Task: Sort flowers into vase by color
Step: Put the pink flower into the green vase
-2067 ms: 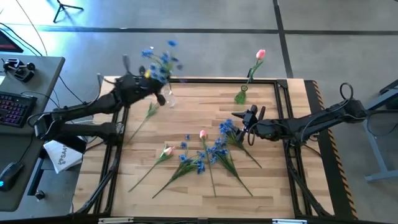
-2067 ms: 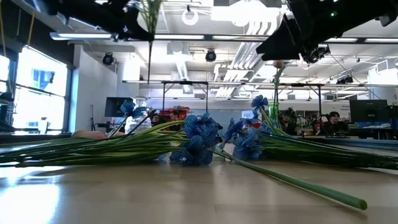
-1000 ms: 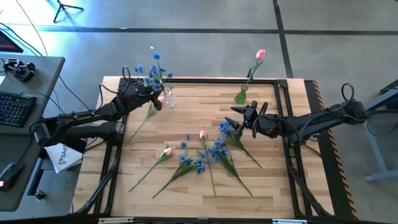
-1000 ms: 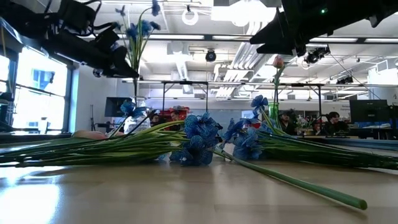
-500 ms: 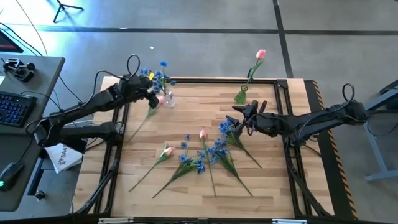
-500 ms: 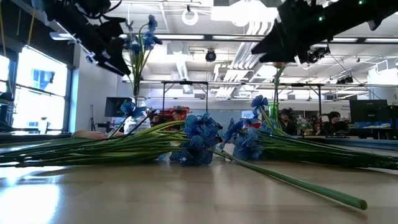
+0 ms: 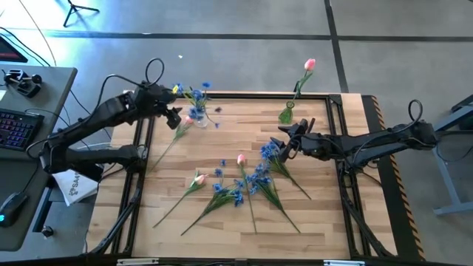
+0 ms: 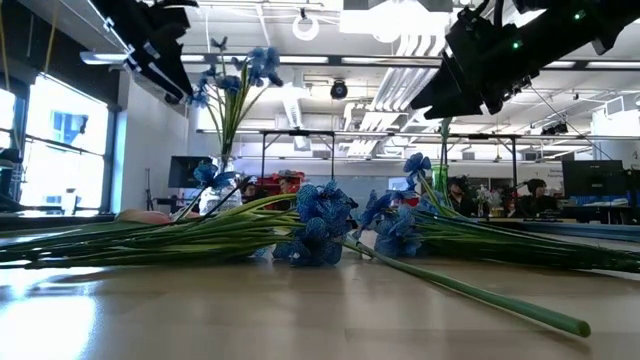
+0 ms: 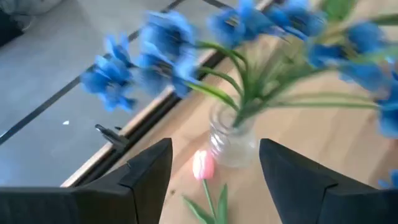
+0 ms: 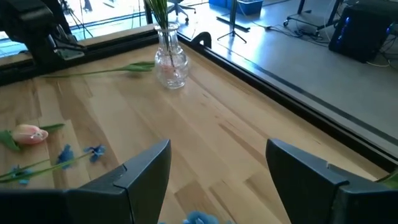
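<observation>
A clear glass vase stands at the table's far left and holds blue flowers. My left gripper hovers open just left of it, its fingers on either side of the vase in the left wrist view without touching. A pink tulip lies on the table beside the vase. Another vase at the far middle holds one pink tulip. My right gripper hangs open over the loose blue flowers at mid table.
Several blue flowers and pink tulips lie spread across the table's middle, with their stems running toward the near edge. A dark raised frame rims the table. A desk with a keyboard stands off to the left.
My left gripper has lowered the blue flowers' stems into the clear vase, opened and let go. It has then drawn back toward the table's left edge. The blue flowers now stand in the vase by themselves.
</observation>
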Robot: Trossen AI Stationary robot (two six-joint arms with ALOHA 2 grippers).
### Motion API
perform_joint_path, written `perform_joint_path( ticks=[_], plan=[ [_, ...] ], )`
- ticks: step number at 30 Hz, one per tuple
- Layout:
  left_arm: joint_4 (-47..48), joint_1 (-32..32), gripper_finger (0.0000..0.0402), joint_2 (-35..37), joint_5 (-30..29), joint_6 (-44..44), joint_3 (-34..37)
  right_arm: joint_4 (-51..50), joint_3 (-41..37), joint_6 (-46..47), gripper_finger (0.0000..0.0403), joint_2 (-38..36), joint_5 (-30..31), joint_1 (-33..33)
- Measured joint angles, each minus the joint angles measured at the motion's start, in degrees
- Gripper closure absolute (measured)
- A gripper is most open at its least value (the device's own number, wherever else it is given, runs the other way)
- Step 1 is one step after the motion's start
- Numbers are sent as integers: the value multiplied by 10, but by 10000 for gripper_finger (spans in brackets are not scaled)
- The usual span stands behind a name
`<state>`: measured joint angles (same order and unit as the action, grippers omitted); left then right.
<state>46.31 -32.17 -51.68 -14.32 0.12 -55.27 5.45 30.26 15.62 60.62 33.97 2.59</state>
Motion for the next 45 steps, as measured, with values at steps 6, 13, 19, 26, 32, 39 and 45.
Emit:
perform_joint_path(
  ticks=[6, 13, 19, 26, 32, 39, 45],
  plan=[
    [49, 80, 190, 0, -16, -32, -1, -52, 19, 8, 145, -8, 1, -7],
    [104, 205, 200, 0, -41, -173, 18, -296, 132, 74, 145, -22, -17, -40],
    [48, 297, 200, -2, -44, -254, 91, -288, 132, 66, 145, -15, -144, -51],
    [-149, 376, 200, -2, -48, -306, 208, -189, 109, 103, 145, 52, -258, -4],
    [-271, 447, 200, -2, -71, -378, 277, -130, 165, 150, 145, 182, -327, 36],
    [-285, 512, 200, -6, -169, -451, 307, -205, 308, 204, 145, 336, -324, 46],
    [-315, 545, 200, -19, -216, -481, 323, -309, 433, 245, 145, 464, -306, 45]
  ],
)
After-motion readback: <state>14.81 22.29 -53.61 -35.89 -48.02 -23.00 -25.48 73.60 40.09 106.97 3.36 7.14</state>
